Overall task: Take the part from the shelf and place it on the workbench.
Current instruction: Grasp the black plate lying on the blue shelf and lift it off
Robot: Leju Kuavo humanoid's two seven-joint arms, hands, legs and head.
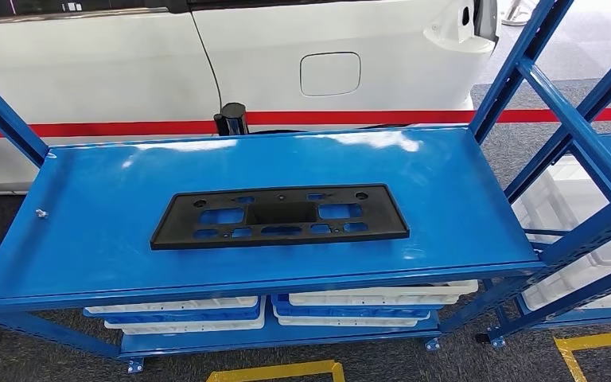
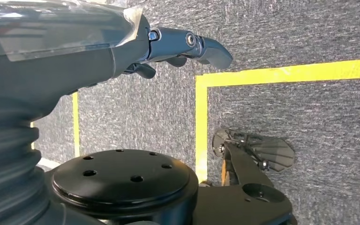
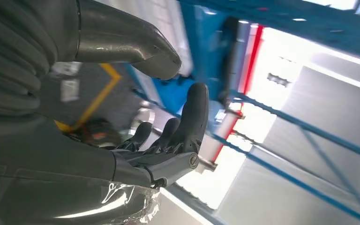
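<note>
A white car body [image 1: 207,56] with one fuel flap [image 1: 330,73] fills the background from ten to one o'clock, a red stripe [image 1: 127,126] running along its lower edge. In front stands a blue shelf [image 1: 87,207], with a second blue rack [image 1: 597,167] at three o'clock. One black part [image 1: 280,216], a flat rectangular plate with several cut-outs, lies flat near the middle of the top deck, touched by nothing and apart from both hands. Below the deck sit four stacked white trays [image 1: 183,314].

The left hand [image 2: 168,51] hangs over grey carpet with yellow floor tape [image 2: 281,72], fingers loosely extended, holding nothing. The right hand [image 3: 168,136] is open, thumb and fingers spread apart and empty, with blue shelf framing beyond it.
</note>
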